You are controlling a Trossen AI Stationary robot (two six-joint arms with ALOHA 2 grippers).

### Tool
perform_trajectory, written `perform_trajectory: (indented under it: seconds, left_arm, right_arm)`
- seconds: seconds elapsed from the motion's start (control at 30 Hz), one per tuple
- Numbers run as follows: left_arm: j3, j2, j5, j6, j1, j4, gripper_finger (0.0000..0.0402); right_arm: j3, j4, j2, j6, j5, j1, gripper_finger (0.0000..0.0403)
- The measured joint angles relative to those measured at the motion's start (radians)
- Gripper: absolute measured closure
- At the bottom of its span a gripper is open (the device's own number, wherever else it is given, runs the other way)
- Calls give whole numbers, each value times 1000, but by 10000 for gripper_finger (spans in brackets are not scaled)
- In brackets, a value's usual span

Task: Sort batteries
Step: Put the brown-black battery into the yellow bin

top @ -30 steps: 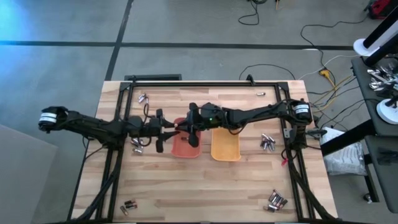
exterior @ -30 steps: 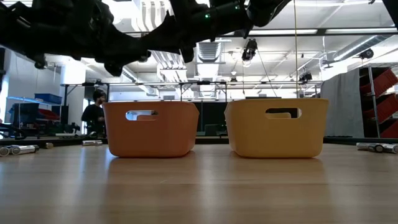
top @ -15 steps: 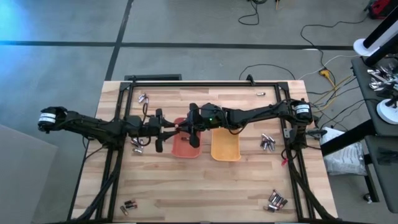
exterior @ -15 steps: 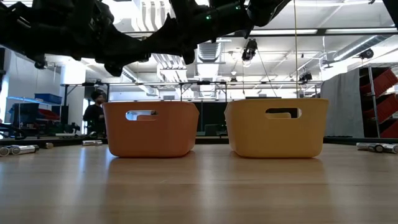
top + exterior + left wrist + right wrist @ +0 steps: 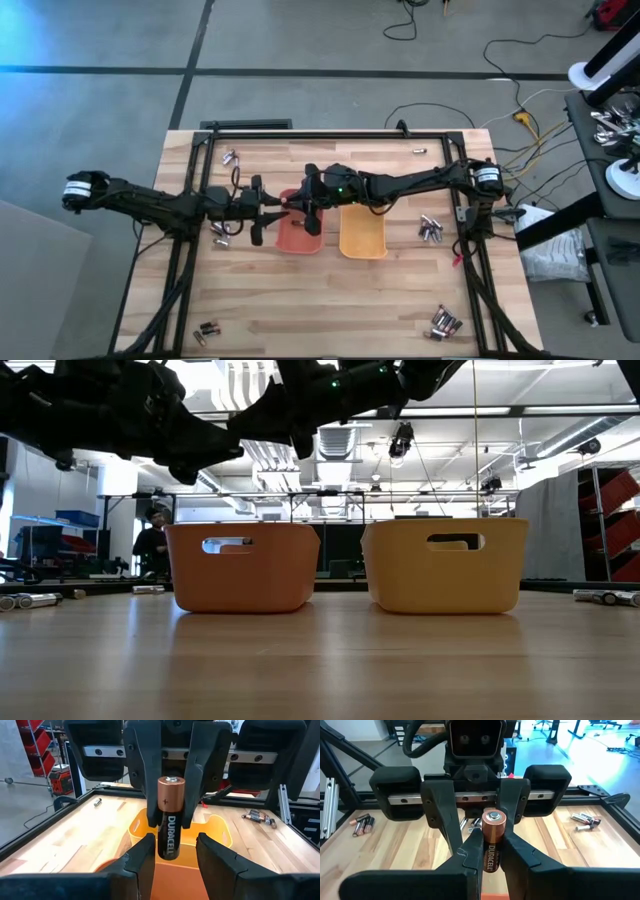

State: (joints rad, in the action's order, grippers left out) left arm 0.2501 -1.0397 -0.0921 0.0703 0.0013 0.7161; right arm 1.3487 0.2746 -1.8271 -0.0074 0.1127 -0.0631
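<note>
The right gripper [image 5: 491,847] is clamped on a battery [image 5: 169,815], its two fingers pressed against the cell's sides. The cell is copper at one end and black at the other, and "DURACELL" reads along the black part in both wrist views. The left gripper [image 5: 173,852] faces it nose to nose with its fingers spread. One finger sits on either side of the cell's black end, and a gap shows on each side, so it is not touching.

Both grippers meet in the air over the orange tray [image 5: 296,238], near its left rim, well above the tray's lip in the low view. The yellow tray [image 5: 362,238] stands just beside the orange one, on its right, with a narrow gap between them.

More batteries lie loose on the table [image 5: 330,300], well apart from the trays:
- a small group near the far left corner [image 5: 230,157]
- a few under the left arm [image 5: 220,232]
- a cluster by the right edge [image 5: 431,229]
- a heap at the near right corner [image 5: 446,322]
- a few at the near left corner [image 5: 206,331]

The wood in front of the trays is bare. A black rail [image 5: 330,133] runs along the far edge. In the low view a person [image 5: 152,545] stands in the room behind.
</note>
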Motion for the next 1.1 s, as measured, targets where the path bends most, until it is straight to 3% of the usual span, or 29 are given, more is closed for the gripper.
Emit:
perform_trajectory:
  seconds: [1.1]
  left_arm:
    - [0, -8, 22, -9, 0, 71, 286]
  right_arm:
    - [0, 21, 5, 15, 18, 8, 360]
